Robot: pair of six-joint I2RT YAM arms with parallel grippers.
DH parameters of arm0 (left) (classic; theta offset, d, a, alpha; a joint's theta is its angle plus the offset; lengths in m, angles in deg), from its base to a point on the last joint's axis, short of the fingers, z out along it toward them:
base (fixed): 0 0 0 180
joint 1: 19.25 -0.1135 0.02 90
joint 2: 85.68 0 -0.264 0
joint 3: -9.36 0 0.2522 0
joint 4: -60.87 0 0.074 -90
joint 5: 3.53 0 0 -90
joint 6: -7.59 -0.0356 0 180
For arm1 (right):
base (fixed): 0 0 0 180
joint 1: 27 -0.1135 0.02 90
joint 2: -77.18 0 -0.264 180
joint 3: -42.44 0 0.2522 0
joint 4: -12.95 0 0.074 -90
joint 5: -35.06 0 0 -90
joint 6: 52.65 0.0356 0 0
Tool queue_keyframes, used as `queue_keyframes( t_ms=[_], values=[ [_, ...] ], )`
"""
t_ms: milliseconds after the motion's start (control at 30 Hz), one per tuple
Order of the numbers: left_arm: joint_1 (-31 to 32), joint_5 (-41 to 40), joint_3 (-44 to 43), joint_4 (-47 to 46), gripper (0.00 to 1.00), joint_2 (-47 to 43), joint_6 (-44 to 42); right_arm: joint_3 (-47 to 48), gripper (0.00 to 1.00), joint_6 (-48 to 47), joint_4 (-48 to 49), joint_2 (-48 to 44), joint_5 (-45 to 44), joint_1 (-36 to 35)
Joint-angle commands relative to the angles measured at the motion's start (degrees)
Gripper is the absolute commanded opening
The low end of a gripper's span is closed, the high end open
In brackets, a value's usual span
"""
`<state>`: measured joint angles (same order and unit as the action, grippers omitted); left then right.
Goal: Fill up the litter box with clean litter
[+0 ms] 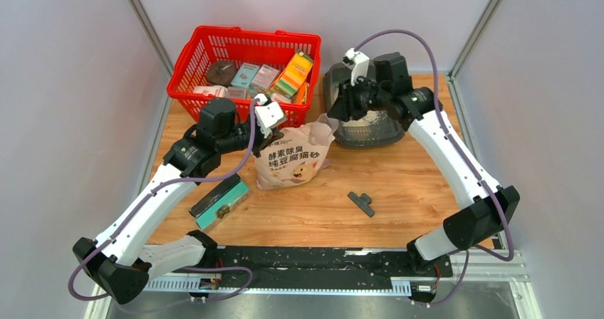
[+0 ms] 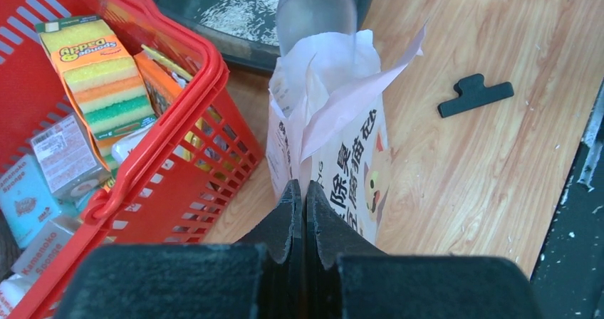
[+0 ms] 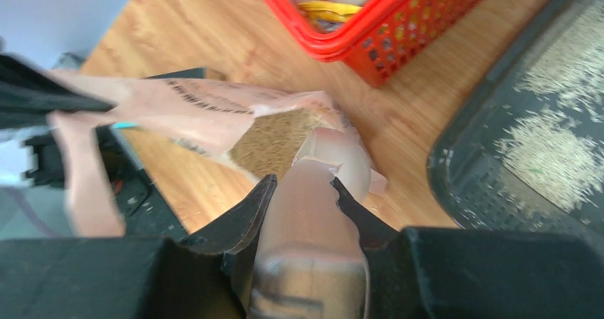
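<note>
Two arms reach in from above, both meeting at the litter bag [image 1: 295,159], which stands upright mid-bench [image 1: 413,184]. The left gripper [image 1: 280,128] sits at the bag's upper left corner, and the right gripper [image 1: 336,112] at its upper right. From this height neither pair of jaws can be read. The litter box [image 1: 377,142] lies just right of the bag's top, with a pale patch of clean litter [image 1: 367,122] on its floor. A red basket [image 1: 186,73] stands behind the bag, a teal-and-black box [image 1: 217,201] lies to its left, and a black clip [image 1: 362,203] to its right.

From the left wrist, the jaws are pressed together with no gap, their tips against the bag's near upper edge. A clear scoop [image 2: 315,9] rises out of the torn mouth on the bag's far side. Beyond it is the litter box with scattered granules. The basket presses close on the bag's left.

From the right wrist, the jaws are partly apart and clamped on the scoop's translucent handle, one finger [image 3: 242,219] on each side. The scoop's bowl sits at the bag's open mouth, where beige litter shows inside. The bag's rim runs taut to the left jaws, so they appear to pinch it. The litter box lies right of the bag, holding two thin heaps of litter.
</note>
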<state>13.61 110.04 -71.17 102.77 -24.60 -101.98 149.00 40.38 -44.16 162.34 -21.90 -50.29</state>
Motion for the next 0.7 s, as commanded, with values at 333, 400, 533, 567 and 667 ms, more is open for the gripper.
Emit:
queue_keyframes(
  t_ms=[333,400,533,567,667],
  values=[
    [0.01,4.38,-1.87,-14.42,0.0,0.26,13.51,-2.96,0.0,9.1,3.97,5.89,-37.51,-12.4],
    [0.01,4.81,-4.07,-14.43,0.0,2.28,13.33,-6.46,0.0,8.31,4.59,5.54,-37.26,-12.48],
    [0.01,5.17,-5.48,-15.04,0.0,3.52,12.46,-12.36,0.0,6.82,6.26,5.27,-38.13,-12.4],
    [0.01,5.08,-5.75,-14.96,0.0,3.78,12.37,-13.24,0.0,6.47,6.52,5.36,-38.57,-12.48],
    [0.01,5.08,-5.57,-14.87,0.0,3.52,12.28,-16.76,0.0,6.2,8.54,5.89,-39.63,-12.48]
  ],
)
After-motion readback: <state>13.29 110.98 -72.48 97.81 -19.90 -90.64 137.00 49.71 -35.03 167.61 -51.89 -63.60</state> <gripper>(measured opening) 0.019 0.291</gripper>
